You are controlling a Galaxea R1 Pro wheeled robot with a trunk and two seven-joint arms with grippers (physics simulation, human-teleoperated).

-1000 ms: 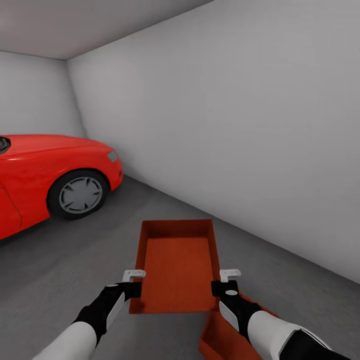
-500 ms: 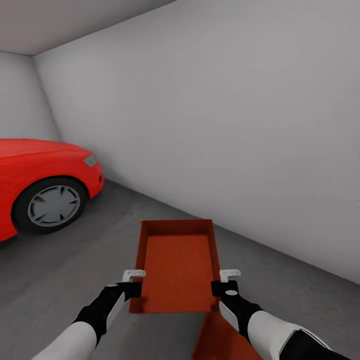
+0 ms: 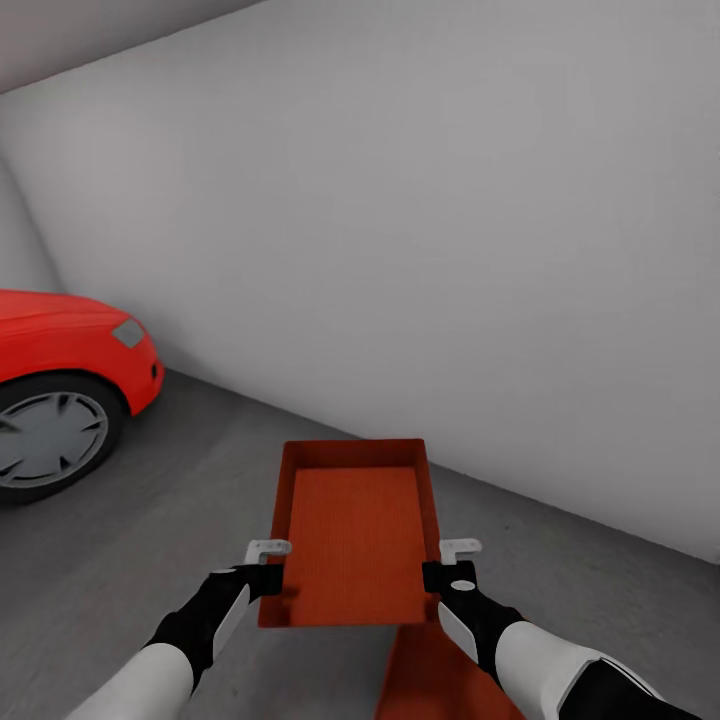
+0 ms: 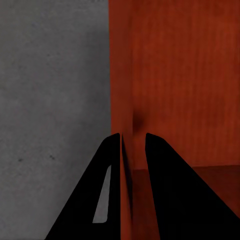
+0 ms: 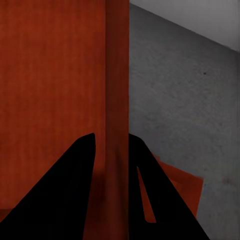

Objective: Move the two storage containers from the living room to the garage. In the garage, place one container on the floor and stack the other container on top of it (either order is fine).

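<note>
At the bottom of the frame, the second bin (image 3: 435,675) lies on the floor (image 3: 150,560). At centre, I hold the first bin (image 3: 350,535) above it, left gripper (image 3: 268,565) and right gripper (image 3: 450,563) clenched on its side walls. Next I must centre it and lower. Red car (image 3: 60,385) at far left.

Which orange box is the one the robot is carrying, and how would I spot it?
Find the big white wall and the grey floor below it. In front sits an orange-red storage container, held up in the air with the left gripper and right gripper clamped on its side walls. The other container lies lower, partly hidden beneath it.
</note>
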